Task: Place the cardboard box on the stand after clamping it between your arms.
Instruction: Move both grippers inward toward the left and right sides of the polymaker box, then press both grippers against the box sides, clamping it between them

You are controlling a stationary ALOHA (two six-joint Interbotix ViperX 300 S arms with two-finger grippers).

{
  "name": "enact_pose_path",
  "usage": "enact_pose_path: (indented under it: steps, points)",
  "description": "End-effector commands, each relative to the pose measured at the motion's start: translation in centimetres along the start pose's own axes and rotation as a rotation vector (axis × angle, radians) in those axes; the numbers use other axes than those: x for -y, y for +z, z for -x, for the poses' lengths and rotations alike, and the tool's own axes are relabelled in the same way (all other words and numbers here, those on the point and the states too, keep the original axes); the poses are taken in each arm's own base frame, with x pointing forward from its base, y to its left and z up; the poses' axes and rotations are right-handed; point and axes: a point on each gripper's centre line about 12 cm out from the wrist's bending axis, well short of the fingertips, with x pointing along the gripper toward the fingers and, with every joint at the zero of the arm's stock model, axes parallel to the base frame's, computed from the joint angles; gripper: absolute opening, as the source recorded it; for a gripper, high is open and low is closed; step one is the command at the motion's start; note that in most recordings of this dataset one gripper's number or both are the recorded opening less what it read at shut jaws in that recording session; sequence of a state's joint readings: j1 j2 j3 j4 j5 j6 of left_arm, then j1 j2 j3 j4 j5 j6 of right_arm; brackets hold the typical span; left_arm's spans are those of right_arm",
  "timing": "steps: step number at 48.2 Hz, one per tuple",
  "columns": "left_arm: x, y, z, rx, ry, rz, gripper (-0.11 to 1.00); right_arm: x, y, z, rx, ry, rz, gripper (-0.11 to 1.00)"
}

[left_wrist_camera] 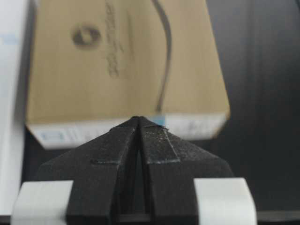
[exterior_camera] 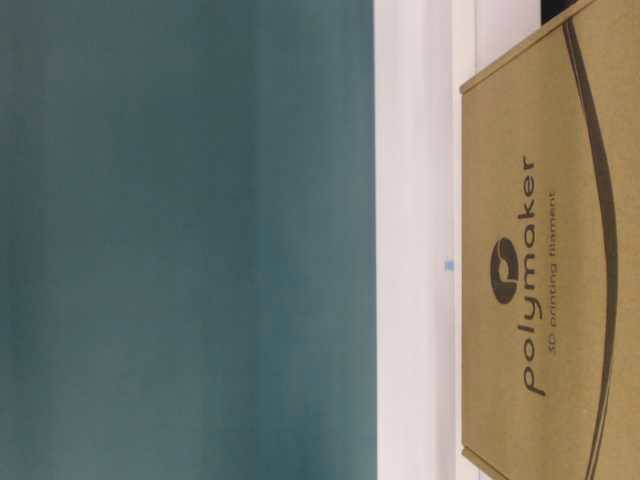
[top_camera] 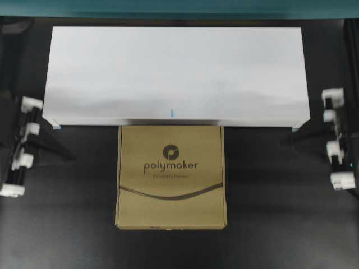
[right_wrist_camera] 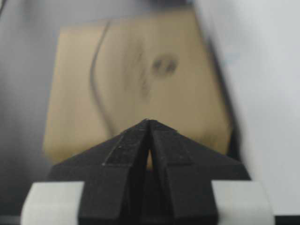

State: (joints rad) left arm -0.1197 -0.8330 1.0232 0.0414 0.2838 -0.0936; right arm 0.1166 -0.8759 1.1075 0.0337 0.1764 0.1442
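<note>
The cardboard box (top_camera: 171, 176) lies flat on the dark table, its far edge against the front of the white stand (top_camera: 176, 75). The box also shows in the table-level view (exterior_camera: 550, 250), the left wrist view (left_wrist_camera: 122, 61) and the right wrist view (right_wrist_camera: 136, 84). My left gripper (top_camera: 70, 157) is shut and empty, well off the box's left side; its tips (left_wrist_camera: 139, 119) point at the box's labelled side. My right gripper (top_camera: 283, 137) is shut and empty, apart from the box's right side; its tips (right_wrist_camera: 146, 122) point at the box.
The stand's top is bare, with a small blue mark (top_camera: 172, 111) on its front edge. A teal wall (exterior_camera: 190, 240) runs behind the stand. Dark table surface (top_camera: 280, 224) surrounds the box on the left, right and front.
</note>
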Motion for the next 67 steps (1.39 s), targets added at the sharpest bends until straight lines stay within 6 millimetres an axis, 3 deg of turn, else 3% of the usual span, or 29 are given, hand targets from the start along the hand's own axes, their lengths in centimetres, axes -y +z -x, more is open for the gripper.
enact_pose_path:
  steps: [1,18,24,28,34,39,42,57,67]
  points:
    - [0.7,0.2,-0.7,-0.079,-0.019,-0.015,0.00,-1.0,-0.3,-0.6,-0.097,0.029,-0.018,-0.01]
    - [1.0,-2.0,-4.1,-0.317,-0.012,-0.026,0.01,-2.0,-3.7,-4.9,-0.430,-0.002,-0.042,-0.01]
    - [1.0,-2.7,-5.5,-0.372,-0.008,-0.026,0.12,-2.2,-4.2,-6.7,-0.512,-0.019,-0.031,0.05]
    - [1.1,-3.3,-6.6,-0.414,-0.004,-0.020,0.32,-2.2,-4.6,-7.6,-0.544,-0.028,-0.021,0.20]
    - [1.0,-4.8,-8.4,-0.488,0.017,0.039,0.68,-1.9,-5.6,-9.1,-0.599,-0.049,-0.015,0.54]
    - [1.1,-5.8,-9.7,-0.521,0.028,0.070,0.87,-1.7,-6.4,-10.3,-0.628,-0.059,-0.008,0.78]
    - [1.1,-6.4,-10.3,-0.533,0.029,0.071,0.86,-1.5,-6.8,-11.1,-0.637,-0.066,-0.006,0.84]
    - [0.4,-7.6,-13.0,-0.545,0.038,0.058,0.83,0.4,-7.7,-14.9,-0.596,-0.102,-0.030,0.83]
    - [0.0,-7.7,-14.9,-0.534,0.037,0.039,0.83,0.6,-8.4,-16.8,-0.612,-0.101,-0.007,0.83]
